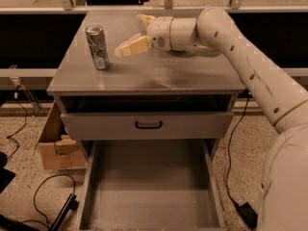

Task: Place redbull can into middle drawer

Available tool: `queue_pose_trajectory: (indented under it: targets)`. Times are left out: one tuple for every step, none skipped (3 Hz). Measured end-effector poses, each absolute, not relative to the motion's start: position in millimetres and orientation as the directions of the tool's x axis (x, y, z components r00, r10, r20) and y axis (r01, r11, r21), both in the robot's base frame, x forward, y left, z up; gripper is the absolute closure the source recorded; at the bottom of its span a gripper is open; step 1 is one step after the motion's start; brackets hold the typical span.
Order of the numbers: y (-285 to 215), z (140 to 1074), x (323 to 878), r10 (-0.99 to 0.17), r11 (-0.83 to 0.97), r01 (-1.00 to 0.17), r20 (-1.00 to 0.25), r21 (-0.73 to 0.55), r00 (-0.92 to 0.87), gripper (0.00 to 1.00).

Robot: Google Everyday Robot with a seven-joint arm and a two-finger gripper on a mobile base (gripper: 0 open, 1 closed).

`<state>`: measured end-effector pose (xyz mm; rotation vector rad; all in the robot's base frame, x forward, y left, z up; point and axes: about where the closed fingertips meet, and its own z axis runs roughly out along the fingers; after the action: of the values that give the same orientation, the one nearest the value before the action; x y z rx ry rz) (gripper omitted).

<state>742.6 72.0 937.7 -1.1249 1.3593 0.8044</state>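
Upright, the redbull can (97, 46) stands on the cabinet top (163, 73), toward its left side in the view and set in from the edge, long axis vertical. The gripper (129, 34) hovers just beside it on the right, fingers spread apart and empty, tips aimed at the can. A sideways approach looks unobstructed. The middle drawer (149, 184) lies pulled out well below, beneath the shut drawer front (148, 125), its floor bare.
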Motion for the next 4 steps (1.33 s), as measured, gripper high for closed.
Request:
queue_pose_trajectory:
  targets:
    - [103,936,751,-0.143,0.283,-0.950,-0.985,-0.134,0.096,0.00]
    - [131,933,758,-0.154,0.250,-0.959,-0.984,-0.129,0.092,0.00]
    - [158,921,760,-0.161,0.207,-0.973,-0.984,-0.103,0.070,0.00]
    - [175,905,758,-0.170,0.186,-0.980,-0.985,-0.075,0.043,0.19]
